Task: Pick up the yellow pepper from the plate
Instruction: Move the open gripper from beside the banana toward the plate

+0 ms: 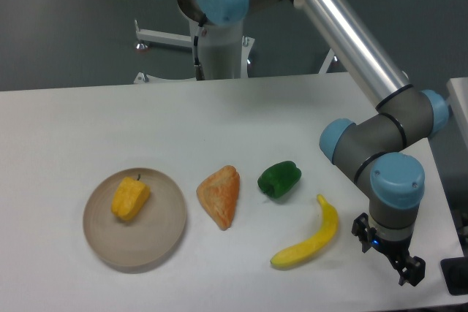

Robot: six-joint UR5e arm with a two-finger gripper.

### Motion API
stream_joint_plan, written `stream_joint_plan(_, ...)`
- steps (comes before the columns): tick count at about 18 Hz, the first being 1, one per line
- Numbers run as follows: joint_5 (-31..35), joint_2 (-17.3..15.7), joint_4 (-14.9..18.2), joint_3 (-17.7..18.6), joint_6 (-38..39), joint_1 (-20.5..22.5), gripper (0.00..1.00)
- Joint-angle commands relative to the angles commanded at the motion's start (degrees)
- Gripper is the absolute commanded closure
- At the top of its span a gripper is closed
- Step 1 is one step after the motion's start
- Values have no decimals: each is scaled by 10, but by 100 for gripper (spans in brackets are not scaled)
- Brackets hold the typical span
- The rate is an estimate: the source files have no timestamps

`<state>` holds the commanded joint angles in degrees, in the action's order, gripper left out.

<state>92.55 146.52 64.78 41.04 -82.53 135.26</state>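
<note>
Black two-finger gripper (391, 257) hung low at near right table edge, jaw gap not discernible. Well apart to its left, past long curved yellow banana (308, 238): small blocky yellow-orange toy pepper (130, 199) on round beige low-rimmed plate (157, 235), long axis tilted upward-right.

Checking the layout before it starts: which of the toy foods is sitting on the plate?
The yellow pepper, alone on the plate. The orange wedge, green pepper and banana lie on the table.

We list: a white table (219, 122) filling the foreground; a plain grey wall (66, 20) behind it; a white metal stand (172, 38) at the rear.
</note>
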Motion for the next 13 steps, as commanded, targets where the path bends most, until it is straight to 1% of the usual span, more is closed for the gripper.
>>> stream_joint_plan(3,1,-4,1,5,1,-13,0)
stream_joint_plan(5,7,-11,1,11,3,-18,0)
stream_joint_plan(7,8,-26,2,27,12,-30,0)
stream_joint_plan(10,8,-64,7,68,39,-35,0)
stream_joint_plan(13,7,-114,7,131,93,-55,0)
